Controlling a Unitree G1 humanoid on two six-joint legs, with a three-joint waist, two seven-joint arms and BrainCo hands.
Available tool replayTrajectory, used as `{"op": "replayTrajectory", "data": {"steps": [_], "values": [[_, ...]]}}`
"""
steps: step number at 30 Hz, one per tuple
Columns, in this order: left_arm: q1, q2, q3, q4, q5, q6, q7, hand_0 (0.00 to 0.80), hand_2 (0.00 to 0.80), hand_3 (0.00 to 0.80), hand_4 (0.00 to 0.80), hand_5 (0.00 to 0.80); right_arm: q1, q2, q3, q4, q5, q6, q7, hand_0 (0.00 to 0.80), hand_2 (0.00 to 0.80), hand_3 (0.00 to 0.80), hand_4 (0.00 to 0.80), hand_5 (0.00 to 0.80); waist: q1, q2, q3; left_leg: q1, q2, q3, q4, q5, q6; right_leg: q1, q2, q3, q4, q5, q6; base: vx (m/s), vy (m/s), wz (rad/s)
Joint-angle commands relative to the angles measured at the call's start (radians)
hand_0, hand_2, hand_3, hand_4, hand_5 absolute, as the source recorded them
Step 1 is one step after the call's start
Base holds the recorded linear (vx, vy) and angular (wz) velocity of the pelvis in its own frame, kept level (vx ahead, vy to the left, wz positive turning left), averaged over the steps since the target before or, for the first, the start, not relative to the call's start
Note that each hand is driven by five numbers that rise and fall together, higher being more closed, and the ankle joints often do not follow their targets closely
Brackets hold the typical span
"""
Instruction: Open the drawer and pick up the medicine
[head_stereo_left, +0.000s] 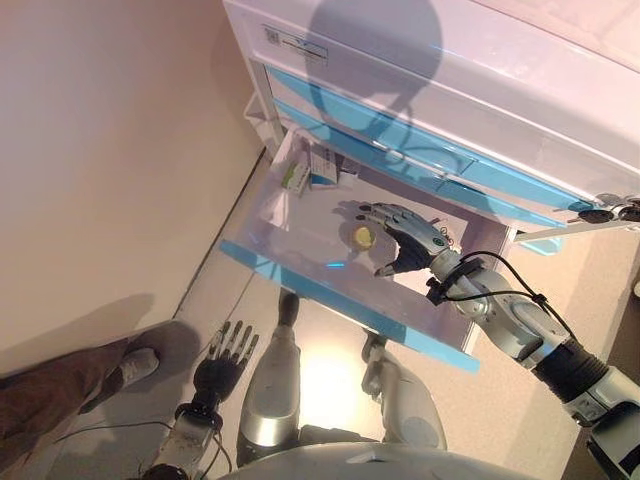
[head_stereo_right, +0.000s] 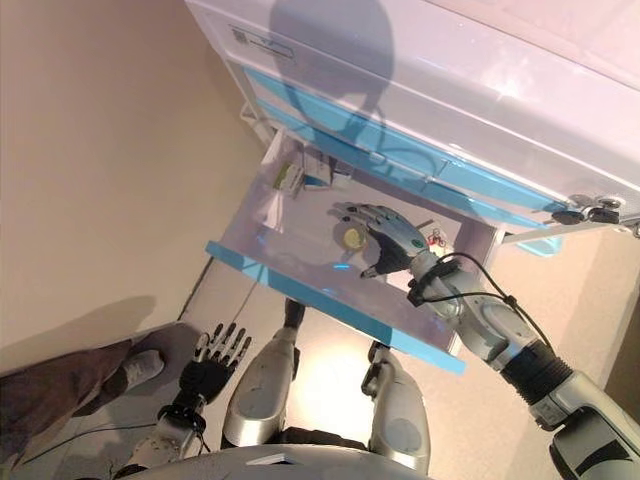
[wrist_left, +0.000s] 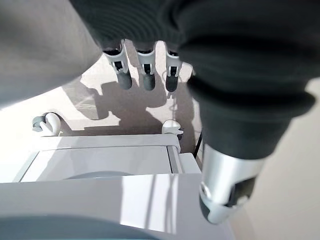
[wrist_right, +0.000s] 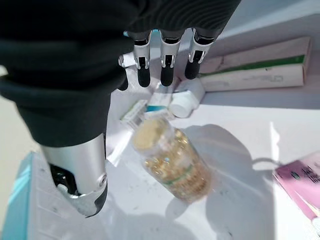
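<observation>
Drawer (head_stereo_left: 300, 285): already pulled open
Medicine: pill bottle (wrist_right: 172, 165) standing inside the drawer, not yet grasped
Right hand (head_stereo_left: 405, 235): above it, fingers relaxed, empty
Left hand (head_stereo_left: 225, 365): idle, fingers straight

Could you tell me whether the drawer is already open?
Open: the drawer is pulled out from the cabinet, its contents exposed, with the right hand over a clear pill bottle inside.

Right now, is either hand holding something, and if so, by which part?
Nothing is held. The right hand hovers open over the bottle of yellow capsules in the open drawer. The left hand hangs open, low, outside the drawer.
</observation>
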Motion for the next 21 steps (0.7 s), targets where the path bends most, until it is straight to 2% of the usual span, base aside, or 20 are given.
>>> {"op": "replayTrajectory", "data": {"steps": [1,21], "values": [[0.025,0.024,-0.022,-0.015,-0.011,0.001,-0.012,0.000,0.000,0.000,0.000,0.000,-0.038,-0.007,0.048,-0.054,-0.022,-0.029,-0.038,0.000,0.000,0.000,0.000,0.000,-0.007,-0.014,-0.032,-0.084,-0.055,0.034,0.040,0.023,0.056,0.002,-0.038,0.017,0.069,-0.004,0.048,0.000,0.000,0.00],[0.024,0.018,-0.028,-0.020,-0.014,0.013,-0.006,0.000,0.000,0.000,0.000,0.000,-0.086,0.036,0.079,0.078,-0.046,-0.015,-0.066,0.000,0.000,0.000,0.000,0.000,0.002,0.002,-0.022,-0.087,-0.063,0.034,0.043,0.025,0.061,-0.008,-0.046,0.007,0.081,-0.004,0.045,0.001,0.000,0.00]]}}
